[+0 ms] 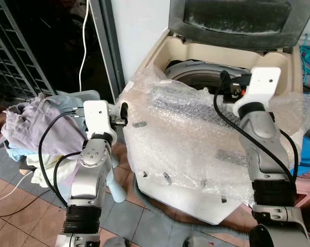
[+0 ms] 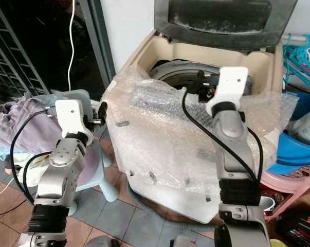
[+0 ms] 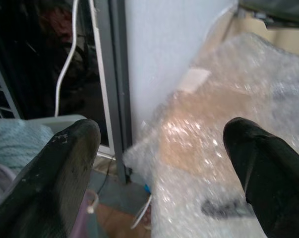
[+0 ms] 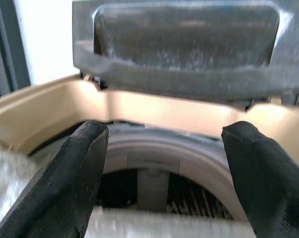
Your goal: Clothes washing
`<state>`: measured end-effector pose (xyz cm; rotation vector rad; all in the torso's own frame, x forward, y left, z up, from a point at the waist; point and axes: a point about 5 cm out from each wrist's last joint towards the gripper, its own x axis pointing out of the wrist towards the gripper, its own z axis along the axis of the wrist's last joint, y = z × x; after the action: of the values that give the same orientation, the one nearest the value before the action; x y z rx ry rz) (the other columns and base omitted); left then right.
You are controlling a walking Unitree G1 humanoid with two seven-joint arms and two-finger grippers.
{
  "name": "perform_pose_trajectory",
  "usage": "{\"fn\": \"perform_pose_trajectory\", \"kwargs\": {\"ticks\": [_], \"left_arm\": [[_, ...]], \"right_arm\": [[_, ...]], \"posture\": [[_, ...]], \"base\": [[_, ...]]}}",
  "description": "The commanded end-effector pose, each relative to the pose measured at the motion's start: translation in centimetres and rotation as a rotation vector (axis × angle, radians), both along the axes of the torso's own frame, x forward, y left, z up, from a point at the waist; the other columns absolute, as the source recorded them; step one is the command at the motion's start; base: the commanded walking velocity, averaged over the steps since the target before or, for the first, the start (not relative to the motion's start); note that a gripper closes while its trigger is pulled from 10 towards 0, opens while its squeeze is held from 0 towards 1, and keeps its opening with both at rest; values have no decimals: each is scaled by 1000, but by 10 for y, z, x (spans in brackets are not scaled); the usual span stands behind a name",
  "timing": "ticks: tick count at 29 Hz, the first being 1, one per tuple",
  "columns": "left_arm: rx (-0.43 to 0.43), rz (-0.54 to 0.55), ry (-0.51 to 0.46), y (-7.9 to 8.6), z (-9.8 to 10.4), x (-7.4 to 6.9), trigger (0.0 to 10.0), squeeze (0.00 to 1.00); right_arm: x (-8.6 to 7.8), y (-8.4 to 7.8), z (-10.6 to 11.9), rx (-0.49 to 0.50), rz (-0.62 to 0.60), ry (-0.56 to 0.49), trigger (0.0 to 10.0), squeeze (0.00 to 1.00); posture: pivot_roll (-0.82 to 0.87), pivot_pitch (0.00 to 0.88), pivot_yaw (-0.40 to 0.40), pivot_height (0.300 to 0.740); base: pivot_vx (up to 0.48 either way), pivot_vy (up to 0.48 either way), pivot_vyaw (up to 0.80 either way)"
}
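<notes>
A beige top-loading washing machine (image 1: 160, 56) stands ahead with its grey lid (image 1: 232, 20) raised and its drum (image 4: 154, 183) showing. Bubble wrap (image 1: 196, 134) covers its front. A pile of purple and pale clothes (image 1: 34, 126) lies on a stool at the left. My left gripper (image 3: 159, 163) is open and empty, held between the clothes pile and the machine's left corner. My right gripper (image 4: 161, 163) is open and empty above the front rim, facing the drum.
A dark grille door (image 1: 21, 51) and a white cable (image 1: 84, 41) are at the left. A grey door frame (image 1: 106, 46) stands beside the machine. Blue basins (image 2: 298, 149) and teal hangers (image 2: 301, 51) crowd the right. Tiled floor (image 1: 21, 206) lies below.
</notes>
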<state>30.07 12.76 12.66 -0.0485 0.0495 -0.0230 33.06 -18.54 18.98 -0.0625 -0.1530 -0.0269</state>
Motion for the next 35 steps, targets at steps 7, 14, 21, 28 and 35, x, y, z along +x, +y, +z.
{"fn": "perform_pose_trajectory", "kwargs": {"ticks": [7,14,21,28,35], "left_arm": [[15,-22,41,2,-8,-8,10000,0],[27,-52,32,-2,-4,-3,10000,0],[21,-15,39,7,-3,-15,10000,0],[41,-26,50,5,-1,-25,10000,0],[38,-26,-10,-3,17,-26,10000,0]], "right_arm": [[-5,20,9,3,87,-46,10000,0],[-13,14,3,-35,96,-18,10000,0],[-22,18,-11,-37,130,20,10000,0],[-21,25,-11,-23,110,14,10000,0],[-9,41,9,-80,151,-53,10000,0]], "posture": [[-110,0,88,740],[-113,0,85,740],[-52,0,89,740],[-22,0,71,740],[7,29,46,740]], "base": [[0,0,0],[0,0,0],[0,0,0],[0,281,0],[0,480,0]]}}
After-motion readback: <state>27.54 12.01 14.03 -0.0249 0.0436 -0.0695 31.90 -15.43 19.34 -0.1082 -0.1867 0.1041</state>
